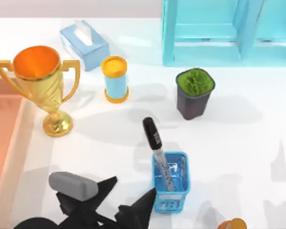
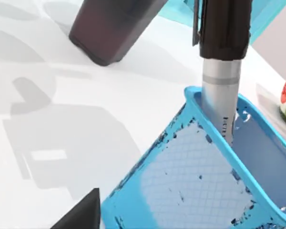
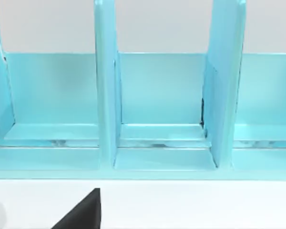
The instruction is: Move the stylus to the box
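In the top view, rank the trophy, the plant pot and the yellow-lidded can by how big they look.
1. Gold trophy, clearly largest.
2. Plant pot.
3. Yellow-lidded can, slightly smaller than the pot; that gap is narrow.

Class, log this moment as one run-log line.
stylus: standing tilted in blue mesh box, cap up | left claw: open beside box, empty | right arm: parked facing light-blue shelf

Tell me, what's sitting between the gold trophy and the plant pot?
In the top view, the blue can with the yellow lid stands between the gold trophy and the plant pot.
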### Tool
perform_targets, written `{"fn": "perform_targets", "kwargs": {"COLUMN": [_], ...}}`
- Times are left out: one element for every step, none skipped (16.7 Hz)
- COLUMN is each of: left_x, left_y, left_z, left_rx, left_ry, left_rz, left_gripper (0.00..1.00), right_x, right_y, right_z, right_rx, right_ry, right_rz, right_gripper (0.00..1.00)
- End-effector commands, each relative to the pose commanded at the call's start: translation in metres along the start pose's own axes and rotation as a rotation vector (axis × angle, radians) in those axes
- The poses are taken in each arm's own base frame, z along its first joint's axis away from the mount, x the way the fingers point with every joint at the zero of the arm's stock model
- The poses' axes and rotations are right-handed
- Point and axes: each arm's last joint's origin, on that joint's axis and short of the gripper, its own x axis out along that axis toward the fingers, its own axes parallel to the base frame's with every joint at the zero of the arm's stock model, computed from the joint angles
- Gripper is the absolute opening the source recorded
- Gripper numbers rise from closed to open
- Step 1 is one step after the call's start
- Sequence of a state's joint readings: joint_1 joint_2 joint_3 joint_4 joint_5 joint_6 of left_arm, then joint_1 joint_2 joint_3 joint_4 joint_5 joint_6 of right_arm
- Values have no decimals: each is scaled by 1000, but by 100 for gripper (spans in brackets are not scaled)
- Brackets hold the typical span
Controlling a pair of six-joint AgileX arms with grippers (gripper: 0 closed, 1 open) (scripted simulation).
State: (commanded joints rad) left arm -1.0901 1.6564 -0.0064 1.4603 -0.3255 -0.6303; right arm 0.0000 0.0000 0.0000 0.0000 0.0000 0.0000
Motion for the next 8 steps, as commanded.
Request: {"fn": "perform_targets", "kwargs": {"left_x": [0, 0, 0, 0, 0, 4, 10, 19], "left_y": [0, 0, 0, 1, 1, 0, -1, -2], "left_z": [0, 0, 0, 0, 0, 0, 0, 0], "left_rx": [0, 0, 0, 1, 1, 1, 0, 0], "left_ry": [0, 0, 0, 0, 0, 1, 2, 2], "left_rz": [0, 0, 0, 3, 3, 2, 1, 1], "left_gripper": [100, 100, 100, 100, 100, 100, 100, 100], "right_x": [0, 0, 0, 0, 0, 0, 0, 0], "right_y": [0, 0, 0, 0, 0, 0, 0, 0], "right_z": [0, 0, 0, 0, 0, 0, 0, 0], "right_rx": [0, 0, 0, 0, 0, 0, 0, 0], "right_ry": [0, 0, 0, 0, 0, 0, 0, 0], "right_rz": [0, 0, 0, 0, 0, 0, 0, 0], "right_gripper": [100, 100, 100, 100, 100, 100, 100, 100]}}
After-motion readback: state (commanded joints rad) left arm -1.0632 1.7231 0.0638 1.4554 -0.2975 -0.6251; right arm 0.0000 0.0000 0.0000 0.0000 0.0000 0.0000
